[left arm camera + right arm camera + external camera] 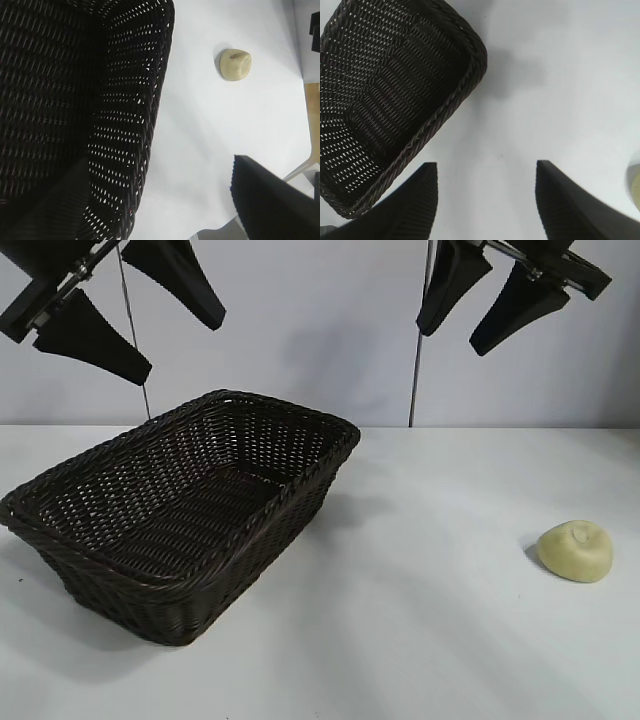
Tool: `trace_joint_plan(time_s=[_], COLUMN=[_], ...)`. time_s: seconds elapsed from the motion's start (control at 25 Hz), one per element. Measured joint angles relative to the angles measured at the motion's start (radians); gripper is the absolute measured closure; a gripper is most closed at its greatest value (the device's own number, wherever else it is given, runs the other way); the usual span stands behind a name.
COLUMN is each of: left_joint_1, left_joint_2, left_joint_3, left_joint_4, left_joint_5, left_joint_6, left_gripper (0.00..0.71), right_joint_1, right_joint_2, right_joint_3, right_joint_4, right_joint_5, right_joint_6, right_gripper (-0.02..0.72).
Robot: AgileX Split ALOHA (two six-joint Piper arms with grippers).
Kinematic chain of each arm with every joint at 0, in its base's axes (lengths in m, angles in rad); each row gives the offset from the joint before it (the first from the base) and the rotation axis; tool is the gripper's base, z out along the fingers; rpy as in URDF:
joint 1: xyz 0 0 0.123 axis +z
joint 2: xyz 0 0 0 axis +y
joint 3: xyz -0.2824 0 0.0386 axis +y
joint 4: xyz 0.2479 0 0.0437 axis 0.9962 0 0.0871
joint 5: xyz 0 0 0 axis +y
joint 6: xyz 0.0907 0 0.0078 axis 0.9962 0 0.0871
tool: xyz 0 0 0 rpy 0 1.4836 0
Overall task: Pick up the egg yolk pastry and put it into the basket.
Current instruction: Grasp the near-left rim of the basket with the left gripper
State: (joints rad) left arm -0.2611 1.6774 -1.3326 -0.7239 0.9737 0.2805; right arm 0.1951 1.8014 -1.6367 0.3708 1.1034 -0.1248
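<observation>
Wicker basket waits empty; our spread right gripper must descend onto the egg yolk pastry; left gripper spread too.

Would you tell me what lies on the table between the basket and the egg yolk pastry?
Nothing: between the basket and the egg yolk pastry the exterior view shows only bare white table.

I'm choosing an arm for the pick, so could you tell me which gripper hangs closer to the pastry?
The right gripper: it hangs open on the egg yolk pastry's side; the left gripper hangs above the basket.
</observation>
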Motion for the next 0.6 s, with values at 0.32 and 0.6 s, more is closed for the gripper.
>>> trace_joint_plan(time_s=[0.32, 0.6], left_joint_1=[0.0, 0.0], left_joint_2=[0.0, 0.0], left_joint_3=[0.0, 0.0], left_joint_4=[-0.006, -0.022], left_joint_5=[0.0, 0.004], left_joint_6=[0.0, -0.028], left_gripper=[0.143, 0.143], right_joint_1=[0.0, 0.0], right_joint_2=[0.0, 0.0], right_joint_3=[0.0, 0.0], right_joint_4=[0.0, 0.0], right_joint_5=[0.0, 0.0], right_joint_6=[0.0, 0.0], right_gripper=[0.28, 0.28])
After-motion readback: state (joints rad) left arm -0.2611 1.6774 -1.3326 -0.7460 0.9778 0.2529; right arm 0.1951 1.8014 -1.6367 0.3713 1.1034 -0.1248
